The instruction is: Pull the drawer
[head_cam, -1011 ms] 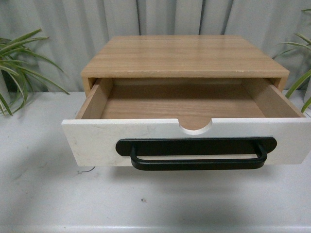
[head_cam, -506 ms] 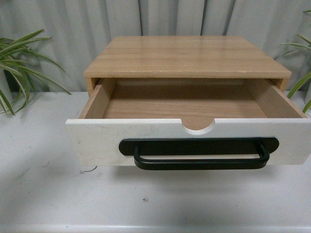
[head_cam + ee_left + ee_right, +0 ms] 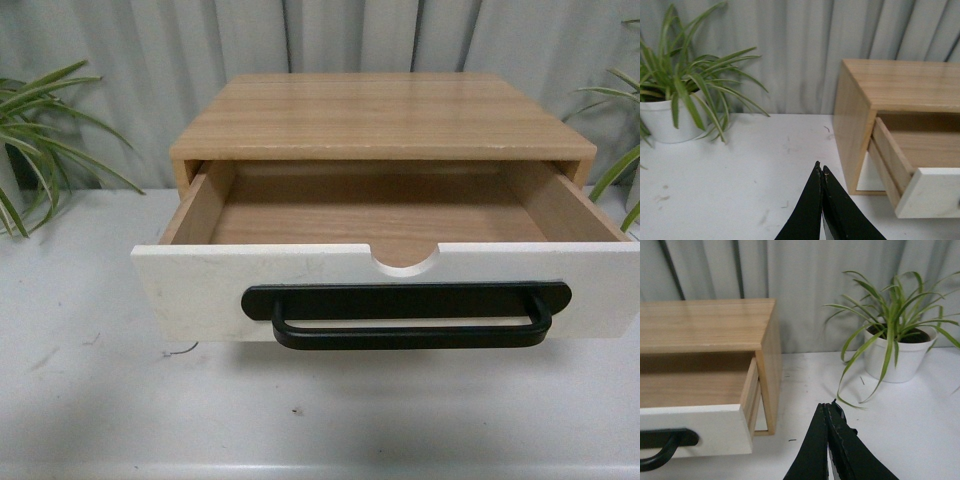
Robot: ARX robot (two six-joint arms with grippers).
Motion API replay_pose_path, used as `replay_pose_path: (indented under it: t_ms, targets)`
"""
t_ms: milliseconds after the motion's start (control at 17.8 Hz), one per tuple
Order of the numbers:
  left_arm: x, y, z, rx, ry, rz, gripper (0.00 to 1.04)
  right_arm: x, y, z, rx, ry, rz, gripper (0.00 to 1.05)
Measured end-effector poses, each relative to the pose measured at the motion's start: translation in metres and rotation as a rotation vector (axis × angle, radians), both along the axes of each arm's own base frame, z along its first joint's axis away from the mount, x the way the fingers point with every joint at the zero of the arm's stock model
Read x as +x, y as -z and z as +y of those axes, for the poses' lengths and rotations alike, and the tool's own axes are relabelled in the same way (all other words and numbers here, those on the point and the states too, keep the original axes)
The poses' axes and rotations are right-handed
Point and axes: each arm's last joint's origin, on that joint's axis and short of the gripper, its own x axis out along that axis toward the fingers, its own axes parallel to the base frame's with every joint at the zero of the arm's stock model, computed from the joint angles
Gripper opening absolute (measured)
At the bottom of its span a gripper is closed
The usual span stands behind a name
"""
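Note:
The drawer stands pulled well out of its light wood cabinet, showing its bare wood inside. Its white front carries a long black bar handle and a half-round notch in the upper edge. Neither arm shows in the front view. In the left wrist view my left gripper is shut and empty over the white table, to the left of the drawer. In the right wrist view my right gripper is shut and empty, to the right of the drawer, whose handle end shows.
A potted spider plant stands on the table left of the cabinet, another to its right. A grey pleated curtain hangs behind. The white table runs in front of the drawer.
The whole picture drifts a few pixels sideways between frames, right and then back left. The drawer stays pulled out by the same amount.

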Motion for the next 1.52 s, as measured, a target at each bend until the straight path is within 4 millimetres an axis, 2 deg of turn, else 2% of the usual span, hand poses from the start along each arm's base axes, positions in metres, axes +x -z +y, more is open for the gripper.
replay_pose_path:
  t_ms: [112,281,787,1124,1236,1292,1517]
  targets:
    - [-0.005,0.002,0.002,0.0,-0.023,-0.006,0.02,-0.006,0.001,0.011,0.0,-0.021,-0.012,0.02]
    - [-0.011,0.012,0.001,0.0,-0.021,0.0,0.02,-0.012,0.01,0.01,0.002,0.002,-0.019,0.02]
    - [-0.024,0.01,0.001,0.0,-0.021,-0.015,0.02,-0.027,0.009,0.01,0.002,0.003,-0.026,0.02]
    - [-0.03,0.013,0.001,0.0,-0.022,0.013,0.02,-0.029,0.009,0.01,0.002,0.002,-0.03,0.02]
    - [-0.036,0.01,0.001,0.0,-0.022,-0.025,0.02,-0.037,0.015,0.01,0.002,0.002,0.029,0.02]
    - [-0.036,0.014,0.001,0.0,-0.02,-0.001,0.02,-0.041,0.01,0.01,0.002,0.002,-0.039,0.02]
    - [-0.036,0.013,0.001,0.0,-0.021,-0.006,0.02,-0.041,0.012,0.01,0.002,0.003,-0.019,0.02]
